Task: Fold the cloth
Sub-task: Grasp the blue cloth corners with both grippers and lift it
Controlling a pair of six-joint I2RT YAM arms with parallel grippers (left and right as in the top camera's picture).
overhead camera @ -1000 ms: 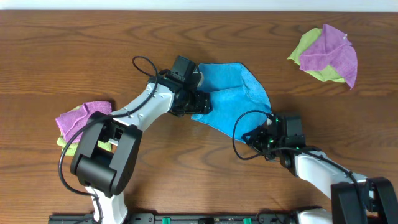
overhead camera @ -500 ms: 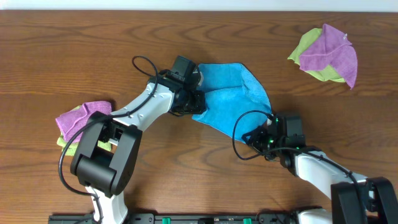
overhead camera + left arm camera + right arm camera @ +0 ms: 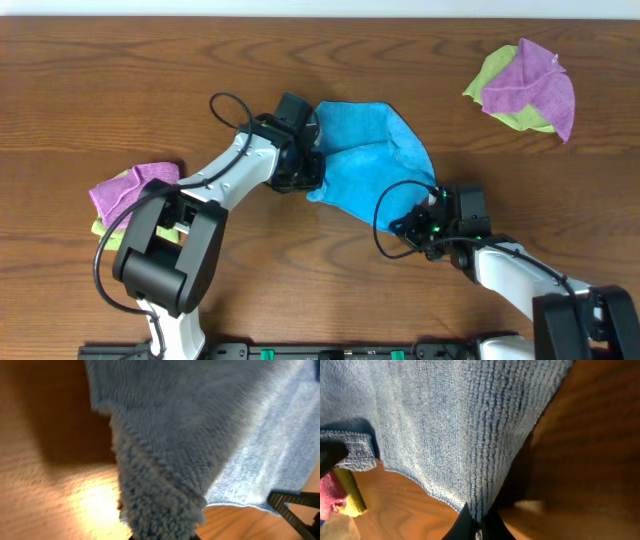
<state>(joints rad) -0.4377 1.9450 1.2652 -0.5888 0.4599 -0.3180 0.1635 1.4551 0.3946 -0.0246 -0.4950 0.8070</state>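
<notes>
From overhead, the cloth (image 3: 372, 150), bright blue and fuzzy, lies rumpled near the middle of the wooden table (image 3: 120, 80), between the two arms. The left gripper (image 3: 312, 173) meets its left edge and the right gripper (image 3: 429, 206) meets its lower right corner. From up here I cannot tell how either pair of jaws stands. A purple cloth over a lime-green one (image 3: 525, 88) sits in the far right corner, well apart. A second purple and lime-green bundle (image 3: 135, 192) lies at the left, beside the left arm.

In the left wrist view, blue pile fills most of the picture. A thick, bunched fold hangs down to the bottom edge, where it is pinched between the dark tips of the left gripper's jaws. The wood beneath is in shadow at the left. A thin black strut (image 3: 295, 505) shows at the lower right.

In the right wrist view, the ribbed blue fabric narrows to a point at the bottom centre. There the right gripper's two dark jaws are clamped on it. The purple and lime-green bundle shows at the lower left.
</notes>
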